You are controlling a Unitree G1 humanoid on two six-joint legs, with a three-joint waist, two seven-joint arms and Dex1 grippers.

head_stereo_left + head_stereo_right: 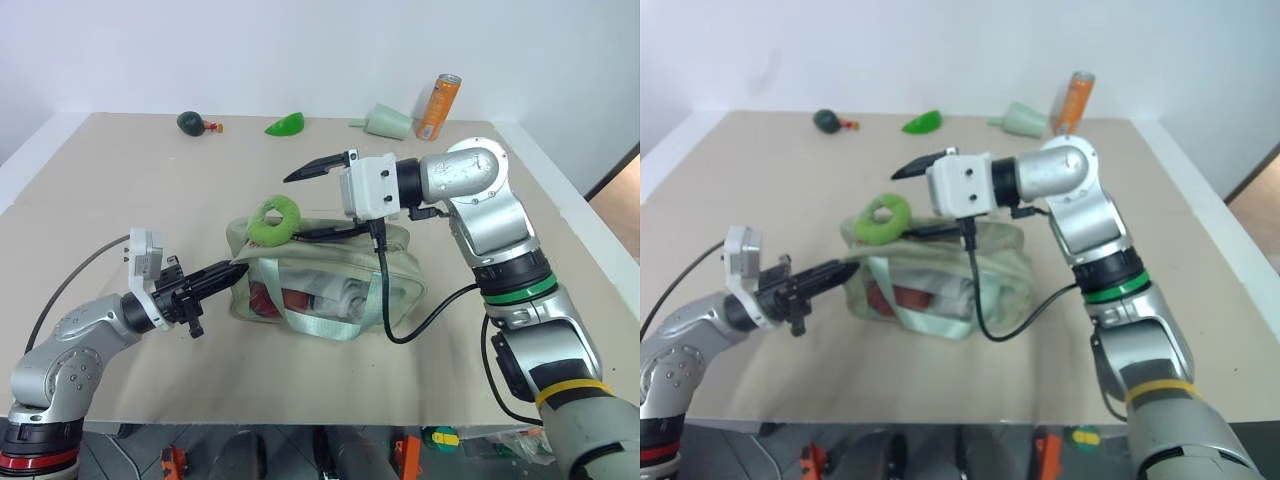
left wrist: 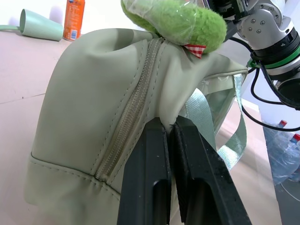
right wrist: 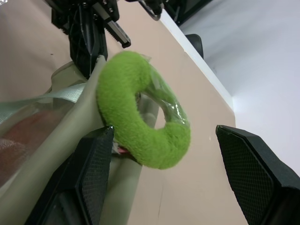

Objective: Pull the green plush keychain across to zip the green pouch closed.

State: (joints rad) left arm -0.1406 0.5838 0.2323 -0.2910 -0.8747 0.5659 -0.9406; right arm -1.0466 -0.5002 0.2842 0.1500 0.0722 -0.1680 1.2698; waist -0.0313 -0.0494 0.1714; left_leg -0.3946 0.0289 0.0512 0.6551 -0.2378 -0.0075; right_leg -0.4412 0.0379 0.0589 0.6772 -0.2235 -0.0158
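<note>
Above the green pouch (image 1: 325,275): right claw (image 3: 159,164) spread wide around the green plush keychain (image 1: 274,220), ungripped. Left claw (image 2: 173,154) clamped on pouch fabric. Risk: pinching fuzz only, slipping off mid-pull.

A big tan table (image 1: 90,190) stands by a plain white wall (image 1: 250,50). A bit of brown floor (image 1: 615,205) shows on the right side.
</note>
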